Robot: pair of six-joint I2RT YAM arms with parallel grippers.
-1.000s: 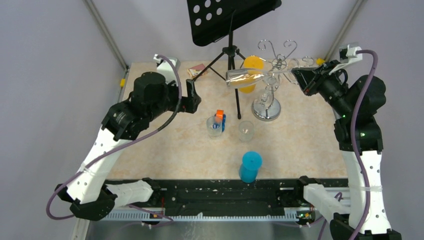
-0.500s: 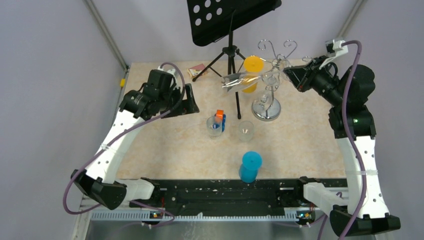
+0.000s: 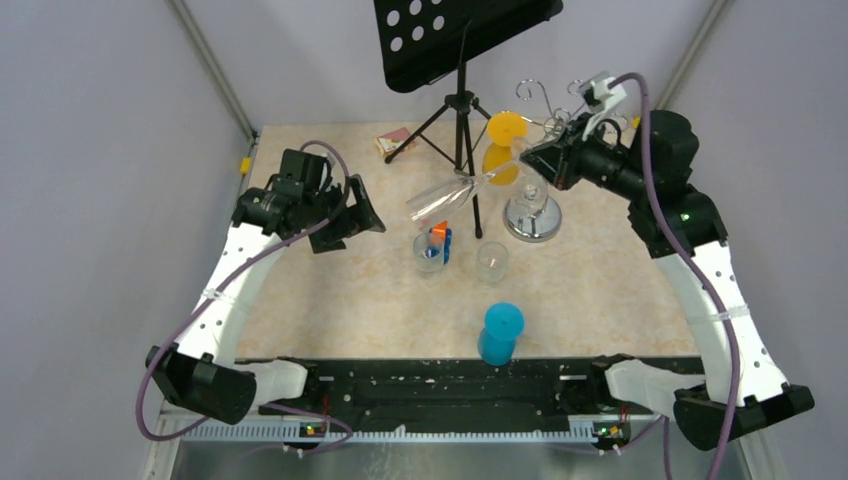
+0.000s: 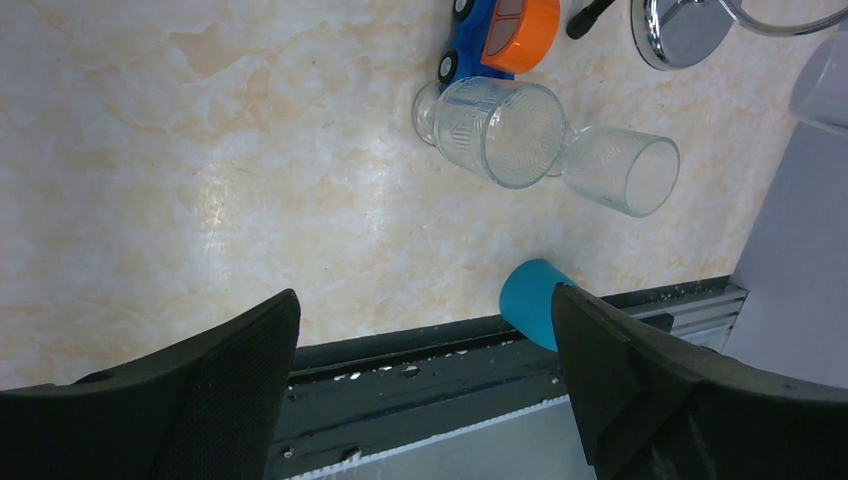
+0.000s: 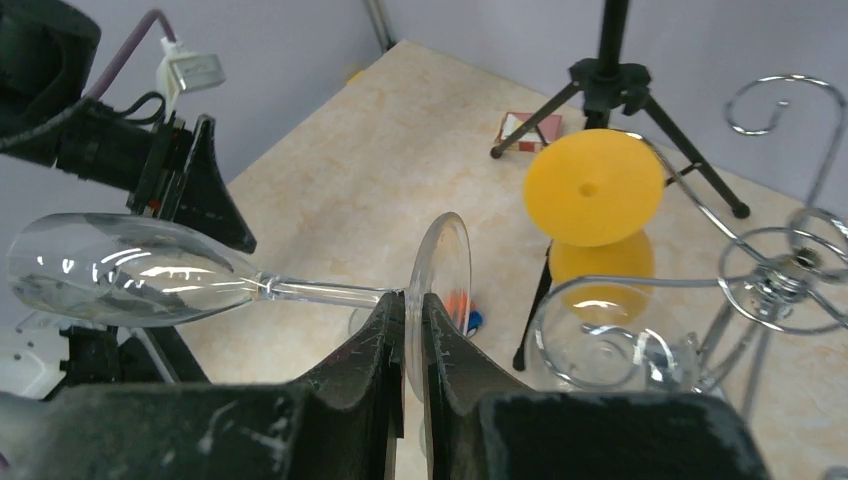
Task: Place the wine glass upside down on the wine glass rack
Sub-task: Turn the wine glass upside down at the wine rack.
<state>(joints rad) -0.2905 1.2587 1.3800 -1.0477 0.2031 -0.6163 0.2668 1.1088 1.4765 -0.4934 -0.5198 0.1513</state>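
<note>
**A:** Beige marbled tabletop [image 3: 330, 300], grey walls, seen from above. Where is the wine glass [image 3: 445, 200]?

**B:** In the air, lying nearly on its side to the left of the wine glass rack [image 3: 532, 215]. The bowl points toward the left arm. The right gripper [image 3: 530, 160] has the foot end, close by the rack's post. I judge it is held by the foot so the bowl can swing down freely.

**A:** And the left gripper [image 3: 358, 215]?

**B:** Well apart from the glass, over bare table, carrying nothing. It looks parked out of the way.

**A:** What does its own camera show?

**B:** Its fingers [image 4: 230, 380] are spread wide with only table between them. Beyond them stand a ribbed tumbler [image 4: 500, 130], a plain tumbler [image 4: 625, 168], a toy car [image 4: 500, 25] and a blue cup [image 4: 535, 300] near the table's edge.

**A:** And the right wrist camera?

**B:** The jaws are pinched on the round foot, seen edge-on. The stem runs left to the bowl. The rack's curled chrome hooks sit just to the right, and I cannot tell whether they touch the glass. A yellow disc [image 5: 595, 185] and the black tripod [image 5: 610, 80] stand behind.

**A:** How far along is it?

**B:** The glass is carried but not yet set down. The next move calls for carrying it away from the rack, toward the middle of the table. That thin pinch on the foot could slip.
</note>
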